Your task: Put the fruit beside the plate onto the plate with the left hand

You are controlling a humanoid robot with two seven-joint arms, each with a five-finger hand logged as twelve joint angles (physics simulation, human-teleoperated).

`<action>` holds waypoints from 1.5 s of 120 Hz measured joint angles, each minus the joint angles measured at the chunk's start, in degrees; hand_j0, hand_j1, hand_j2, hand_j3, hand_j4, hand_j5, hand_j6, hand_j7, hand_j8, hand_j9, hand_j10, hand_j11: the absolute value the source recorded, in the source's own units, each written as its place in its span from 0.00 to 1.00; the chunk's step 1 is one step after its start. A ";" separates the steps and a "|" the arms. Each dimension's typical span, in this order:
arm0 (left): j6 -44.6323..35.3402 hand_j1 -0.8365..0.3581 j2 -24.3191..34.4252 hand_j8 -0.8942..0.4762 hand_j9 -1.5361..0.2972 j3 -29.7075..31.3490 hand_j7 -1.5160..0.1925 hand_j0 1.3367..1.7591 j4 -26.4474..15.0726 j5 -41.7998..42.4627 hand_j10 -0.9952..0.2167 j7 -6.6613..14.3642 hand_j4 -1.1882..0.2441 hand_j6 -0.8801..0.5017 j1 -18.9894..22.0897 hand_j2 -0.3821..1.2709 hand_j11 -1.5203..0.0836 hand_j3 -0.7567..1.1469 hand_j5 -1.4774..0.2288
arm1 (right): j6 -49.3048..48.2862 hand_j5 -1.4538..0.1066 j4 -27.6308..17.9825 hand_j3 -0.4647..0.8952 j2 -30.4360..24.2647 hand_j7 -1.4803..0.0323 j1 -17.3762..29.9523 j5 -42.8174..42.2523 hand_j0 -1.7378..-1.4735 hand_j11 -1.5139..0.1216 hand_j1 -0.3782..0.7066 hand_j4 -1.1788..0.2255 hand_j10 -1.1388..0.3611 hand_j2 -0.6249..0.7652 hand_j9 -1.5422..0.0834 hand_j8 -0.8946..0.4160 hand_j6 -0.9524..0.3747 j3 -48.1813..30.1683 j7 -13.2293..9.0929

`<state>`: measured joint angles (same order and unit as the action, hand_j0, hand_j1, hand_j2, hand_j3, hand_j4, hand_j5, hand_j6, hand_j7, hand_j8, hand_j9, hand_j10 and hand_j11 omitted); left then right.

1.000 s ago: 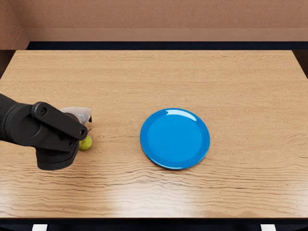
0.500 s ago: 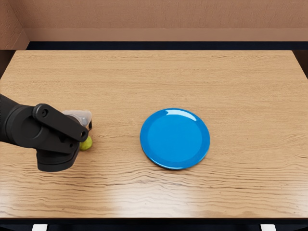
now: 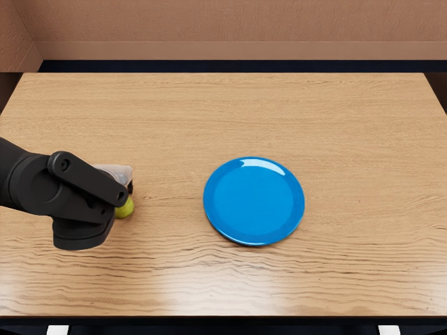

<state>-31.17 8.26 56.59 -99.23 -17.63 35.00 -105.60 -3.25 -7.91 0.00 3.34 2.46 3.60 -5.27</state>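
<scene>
A small yellow-green fruit [image 3: 126, 208] lies on the wooden table, left of the blue plate [image 3: 253, 200] and about a hand's width from its rim. My left hand [image 3: 116, 180] comes in from the left edge on a black arm and sits right over the fruit, covering its left and upper part. The bulky black wrist hides how the hand meets the fruit, so I cannot tell whether it holds it. The plate has nothing on it. The right arm is out of view.
The table [image 3: 230, 112] ends at a dark gap in front of a brown back wall. Its front edge runs along the bottom of the view.
The pale part of the left hand has sunk a little lower over the fruit. The fruit and the plate have stayed where they were.
</scene>
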 joint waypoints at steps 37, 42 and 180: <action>0.64 0.49 0.09 0.29 0.48 0.01 0.51 0.76 0.00 0.00 0.41 0.00 0.48 0.28 -0.05 0.29 0.54 0.40 0.49 | 0.00 0.91 0.00 0.34 0.00 0.96 0.00 0.00 0.30 0.91 0.05 0.82 0.74 0.45 0.93 0.66 0.70 0.00 0.00; 0.71 0.49 0.09 0.29 0.48 0.01 0.51 0.76 0.00 0.01 0.41 0.00 0.48 0.27 -0.05 0.29 0.54 0.40 0.48 | 0.00 0.91 0.00 0.34 0.00 0.96 0.00 0.00 0.30 0.91 0.05 0.82 0.74 0.45 0.93 0.66 0.70 0.00 0.00; 3.16 0.45 -0.18 0.24 0.43 -1.06 0.45 0.76 0.02 0.08 0.35 0.03 0.42 0.25 -0.31 0.32 0.49 0.40 0.45 | 0.00 0.91 -0.01 0.34 0.00 0.96 0.00 0.00 0.30 0.91 0.05 0.82 0.74 0.45 0.93 0.66 0.70 0.00 0.00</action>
<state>-28.01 8.09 55.53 -99.21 -17.55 35.03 -105.91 -3.25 -7.92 0.00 3.34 2.46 3.60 -5.27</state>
